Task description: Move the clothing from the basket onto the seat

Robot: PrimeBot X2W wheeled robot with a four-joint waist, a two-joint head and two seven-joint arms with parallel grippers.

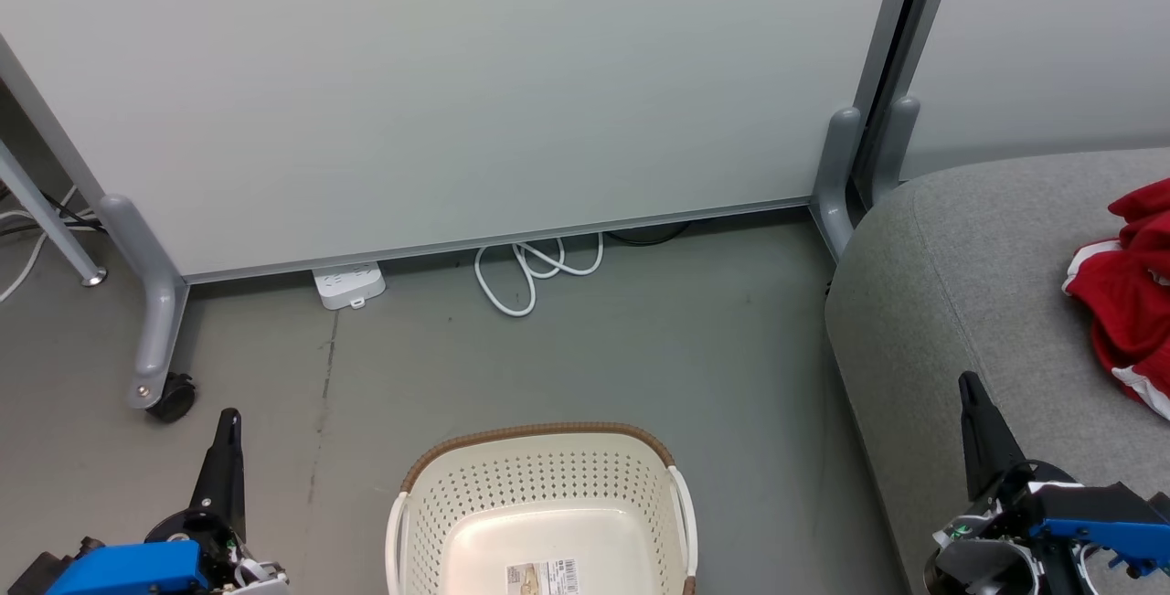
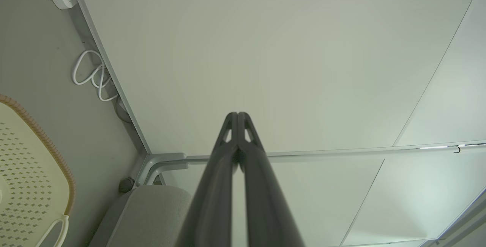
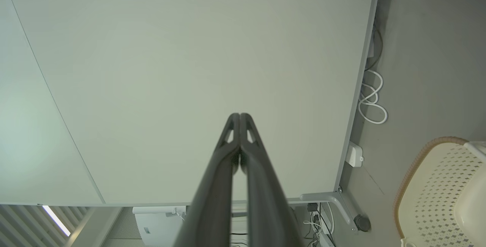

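Operator's view from the head camera: the basket stands bare on the floor, mouth up, its brown rim toward the partition. The clothing lies crumpled on the seat, well in from the rounded corner beside the partition and cut off by the frame's right side.

The heap's long axis runs from the seat's back toward its front, with white trim showing at its left side and front end. Bunched as it is, it points no clear way.

My left gripper and right gripper are both pressed together on nothing, fingers level toward the partition.

Risks, as I judge them: I cannot see the whole heap, so part of it may hang off a seat edge and slide. The right gripper, close by the seat's left edge and near the fabric, could also snag it on a careless swing.
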